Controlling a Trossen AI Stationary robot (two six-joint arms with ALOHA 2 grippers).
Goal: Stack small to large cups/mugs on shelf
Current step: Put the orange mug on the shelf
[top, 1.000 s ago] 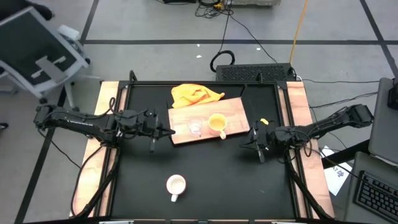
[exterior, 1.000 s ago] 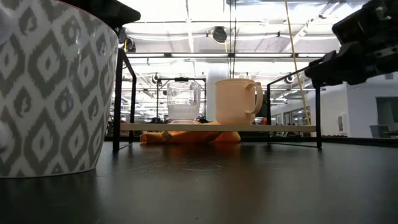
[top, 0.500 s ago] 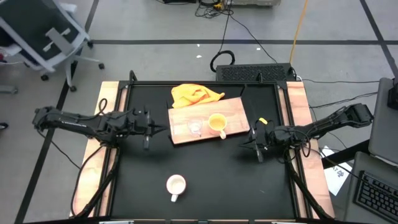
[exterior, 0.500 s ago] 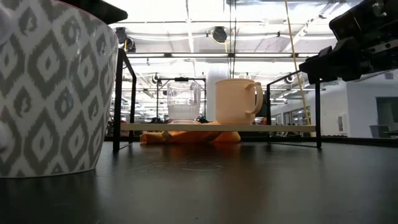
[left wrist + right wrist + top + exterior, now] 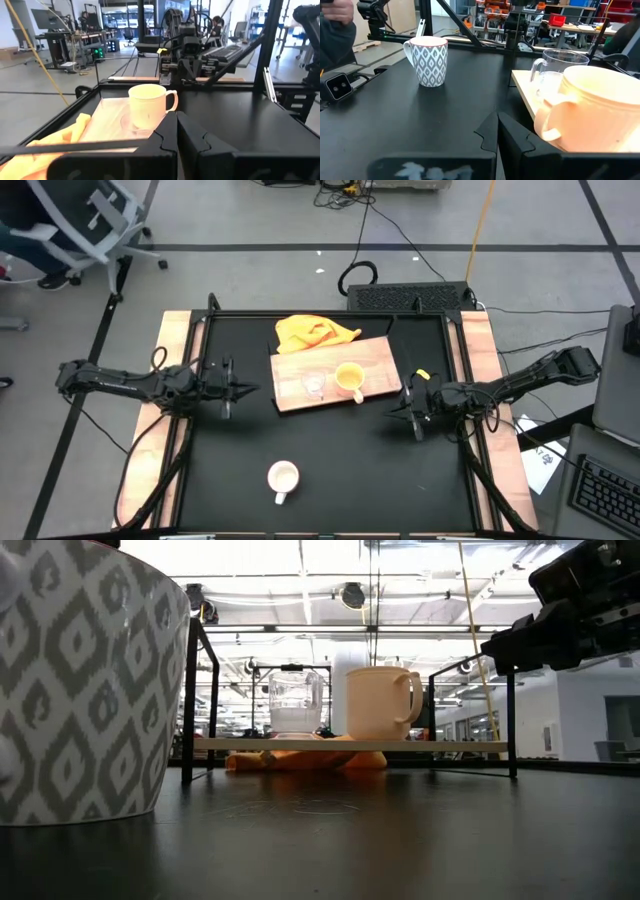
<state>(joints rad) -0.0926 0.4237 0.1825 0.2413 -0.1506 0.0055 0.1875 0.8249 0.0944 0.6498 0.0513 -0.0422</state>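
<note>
The wooden shelf board [image 5: 335,370] lies at the table's far middle. On it stand the clear glass cup [image 5: 314,383] and the yellow-orange mug [image 5: 349,378], side by side, upright. The white patterned mug [image 5: 283,477] stands upright on the black table near the front edge. My left gripper [image 5: 248,389] is shut and empty, left of the board. My right gripper [image 5: 392,412] is shut and empty, right of the board's near corner. The left wrist view shows the yellow mug [image 5: 147,105]. The right wrist view shows the white mug [image 5: 431,60] and the glass cup [image 5: 560,70].
A yellow cloth [image 5: 315,332] lies bunched behind the board at the far edge. Black frame rails [image 5: 200,350] run along the table's sides. Open black table lies between the board and the white mug. An office chair [image 5: 90,220] stands beyond the far left corner.
My left gripper has drawn back from the board's left end toward the table's left edge, staying shut. The cups and the board have kept their places.
</note>
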